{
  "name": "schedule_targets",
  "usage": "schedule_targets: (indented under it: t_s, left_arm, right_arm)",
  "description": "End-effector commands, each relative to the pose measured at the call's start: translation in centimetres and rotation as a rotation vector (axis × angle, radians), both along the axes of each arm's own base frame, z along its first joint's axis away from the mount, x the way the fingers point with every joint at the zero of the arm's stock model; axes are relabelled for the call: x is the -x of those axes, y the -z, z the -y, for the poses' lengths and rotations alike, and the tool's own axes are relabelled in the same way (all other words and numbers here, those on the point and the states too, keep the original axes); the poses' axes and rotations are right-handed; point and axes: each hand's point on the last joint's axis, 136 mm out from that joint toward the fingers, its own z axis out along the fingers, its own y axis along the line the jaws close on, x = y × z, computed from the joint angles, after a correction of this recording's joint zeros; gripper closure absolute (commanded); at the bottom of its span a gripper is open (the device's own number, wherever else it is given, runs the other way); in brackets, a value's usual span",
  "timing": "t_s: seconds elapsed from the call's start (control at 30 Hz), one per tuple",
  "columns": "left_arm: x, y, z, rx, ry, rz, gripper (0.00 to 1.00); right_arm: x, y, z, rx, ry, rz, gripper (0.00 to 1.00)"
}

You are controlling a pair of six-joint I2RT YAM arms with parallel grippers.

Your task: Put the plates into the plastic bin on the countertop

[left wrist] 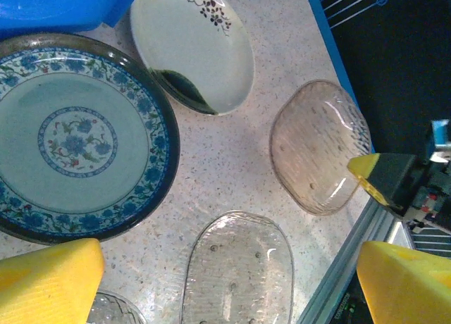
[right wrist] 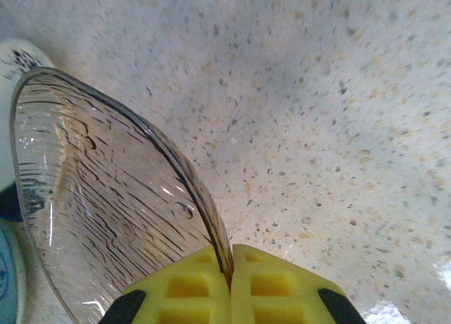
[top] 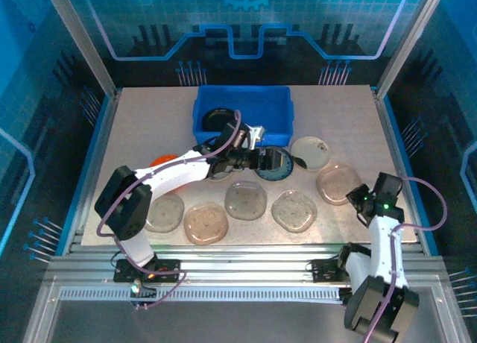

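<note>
RIGHT GRIPPER TAKES A PLATE: On the speckled countertop [top: 141, 127], the right gripper [right wrist: 230, 278] pinches the rim of a clear glass plate [right wrist: 106, 197] at about 4 o'clock, its yellow pads [right wrist: 187, 285] pressed together on the edge. The left gripper [top: 262, 158], spread wide and holding nothing, hangs over the blue-patterned plate [left wrist: 74, 134] near the centre, with the cream plate [left wrist: 194, 46] just beside it at 2 o'clock. The blue plastic bin [top: 272, 108] sits at 12 o'clock with a black plate [top: 218, 119] inside, and more glass plates [top: 246, 200] lie toward 6 o'clock.
</note>
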Motion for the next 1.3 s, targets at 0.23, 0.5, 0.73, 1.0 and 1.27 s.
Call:
schedule_targets:
  t_s: [0.23, 0.5, 0.73, 1.0, 1.27]
  left_arm:
    - [-1.6, -3.6, -3.6, 0.028, -0.053, 0.074, 0.07]
    - [-1.6, -5.5, -7.6, 0.038, -0.117, 0.109, 0.09]
    - [-1.0, -5.8, -8.2, 0.067, -0.112, 0.1, 0.14]
    - [-0.4, -4.7, -8.1, 0.071, -0.098, 0.067, 0.22]
    - [-0.3, -2.5, -8.7, 0.02, -0.112, 0.036, 0.33]
  right_arm:
    - [-1.7, -7.6, -1.3, 0.019, -0.092, 0.125, 1.0]
    - [-5.2, -10.2, -8.3, 0.022, -0.415, 0.129, 1.0]
    - [-7.7, -11.3, -14.6, -0.027, -0.662, 0.14, 1.0]
    - [-9.2, -11.2, -20.6, -0.076, -0.892, 0.138, 1.0]
    - [-10.4, -12.6, -25.2, -0.141, -1.02, 0.206, 1.0]
